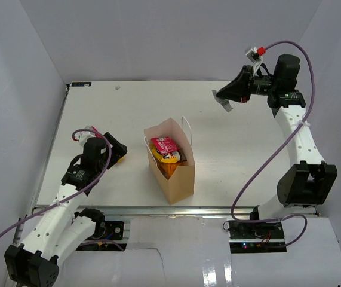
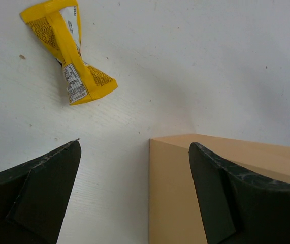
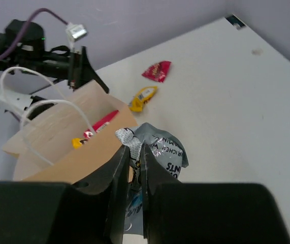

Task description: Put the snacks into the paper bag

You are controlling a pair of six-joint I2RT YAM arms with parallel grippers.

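Right gripper (image 3: pixel 134 152) clenched on silver packet (image 3: pixel 162 150), held well right of paper bag (image 1: pixel 176 179), left gripper (image 2: pixel 134 146) spread, empty, yellow pack (image 2: pixel 66 51) on table (image 1: pixel 248 161) just ahead, beside bag.

Robot lab test cell: white table (image 1: pixel 236 161), plain walls (image 1: pixel 158 36) (purple cables (image 1: pixel 286 42) exposed).

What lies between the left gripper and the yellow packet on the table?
Only bare table separates the left gripper from the yellow packet, as the left wrist view shows; the paper bag stands off to one side.
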